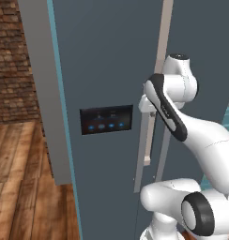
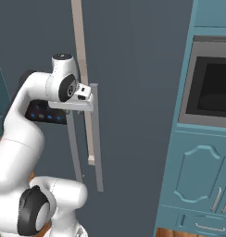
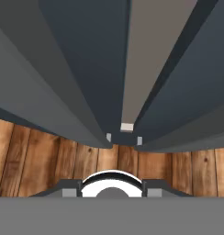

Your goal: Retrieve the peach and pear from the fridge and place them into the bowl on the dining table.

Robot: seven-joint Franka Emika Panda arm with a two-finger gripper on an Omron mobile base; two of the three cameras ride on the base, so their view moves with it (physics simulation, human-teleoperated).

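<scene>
The fridge (image 1: 107, 70) (image 2: 133, 69) is a tall slate-grey cabinet right in front of me, doors shut, with a black panel of blue lights (image 1: 106, 119). Long bar handles (image 2: 97, 152) run down its front. My gripper (image 2: 92, 98) (image 1: 145, 108) is in front of the handles' upper ends, open and empty. In the hand view the camera looks down along the door faces (image 3: 86, 55) to the handles' lower ends (image 3: 126, 127). The peach and pear are hidden behind the doors. The bowl and dining table are out of view.
A teal cabinet with a built-in oven (image 2: 212, 88) and drawers (image 2: 198, 176) stands close on the fridge's right. A brick wall (image 1: 11, 61) and wooden floor (image 1: 22, 178) lie to the left. My own arm (image 1: 201, 136) fills the space before the doors.
</scene>
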